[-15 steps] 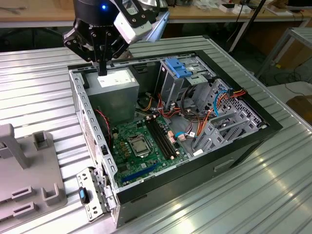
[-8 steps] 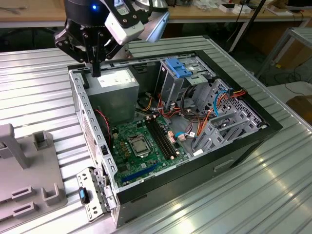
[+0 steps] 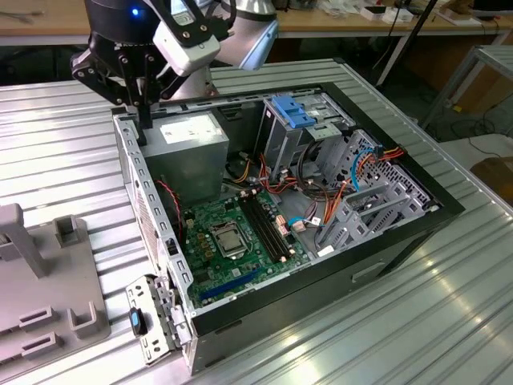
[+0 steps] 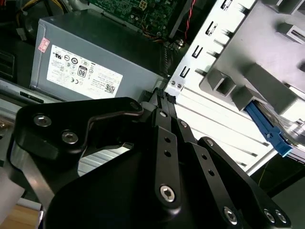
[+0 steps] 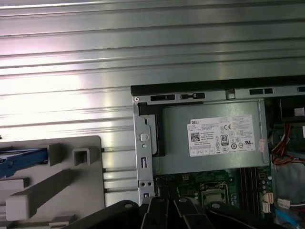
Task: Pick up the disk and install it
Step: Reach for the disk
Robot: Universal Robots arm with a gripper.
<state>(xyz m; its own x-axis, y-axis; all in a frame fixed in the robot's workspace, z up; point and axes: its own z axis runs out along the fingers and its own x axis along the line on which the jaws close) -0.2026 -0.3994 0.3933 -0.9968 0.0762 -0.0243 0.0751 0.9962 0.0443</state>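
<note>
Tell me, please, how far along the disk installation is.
Nothing looks done yet: the disk sits in the grey fixture outside the case. In hand: nothing; the claw, shut and empty, hovers over the case corner beside the power supply. Left: picking up the disk and installing it.

Well apart from the hand [image 4: 163,97], the grey metal disk in its bright blue plastic carrier [image 4: 269,131] is largely hidden behind a grey fixture [image 4: 248,67] and cropped at the edge.
</note>
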